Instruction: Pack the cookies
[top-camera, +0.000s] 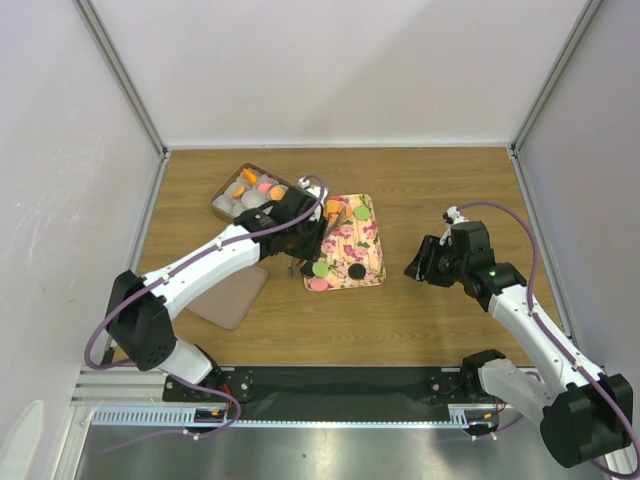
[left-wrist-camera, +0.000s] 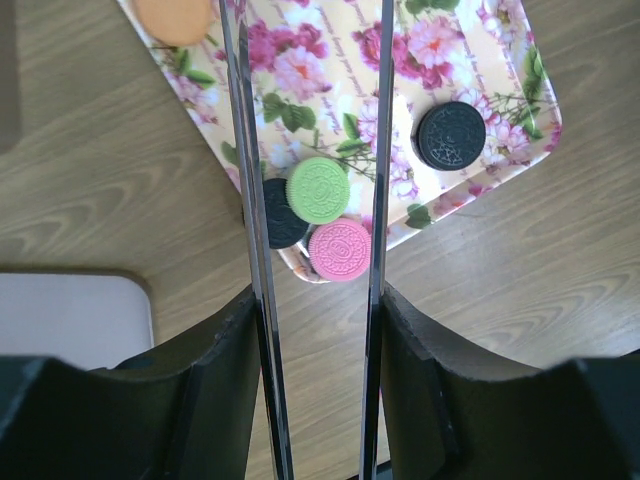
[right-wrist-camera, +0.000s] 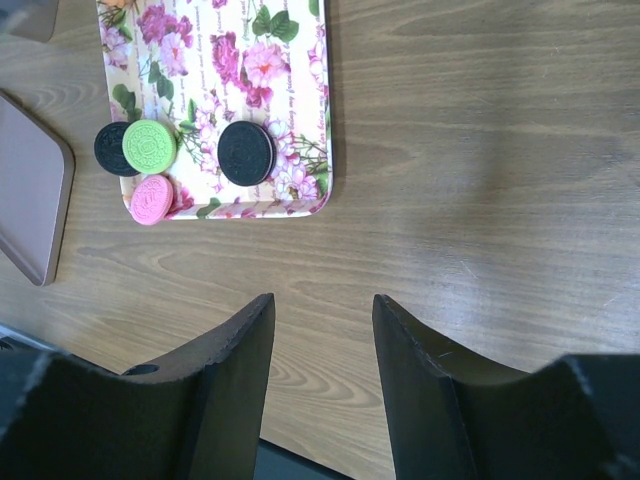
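Observation:
My left gripper (left-wrist-camera: 318, 295) is shut on a pair of metal tongs (left-wrist-camera: 250, 200), whose two arms stand apart and run up over the floral tray (left-wrist-camera: 500, 60). Between the arms lie a green cookie (left-wrist-camera: 318, 188) and a pink cookie (left-wrist-camera: 340, 250) at the tray's near edge. A black cookie (left-wrist-camera: 282, 218) is partly behind the left arm. Another black cookie (left-wrist-camera: 451, 135) lies to the right and an orange one (left-wrist-camera: 175, 18) at the top left. The tong tips are out of view. My right gripper (right-wrist-camera: 322, 300) is open and empty over bare table, right of the tray (top-camera: 368, 245).
A brown box (top-camera: 228, 190) holding white paper cups and cookies stands at the back left of the tray. Its brown lid (top-camera: 232, 295) lies on the table under my left arm, also seen in the right wrist view (right-wrist-camera: 30, 190). White walls close in the table.

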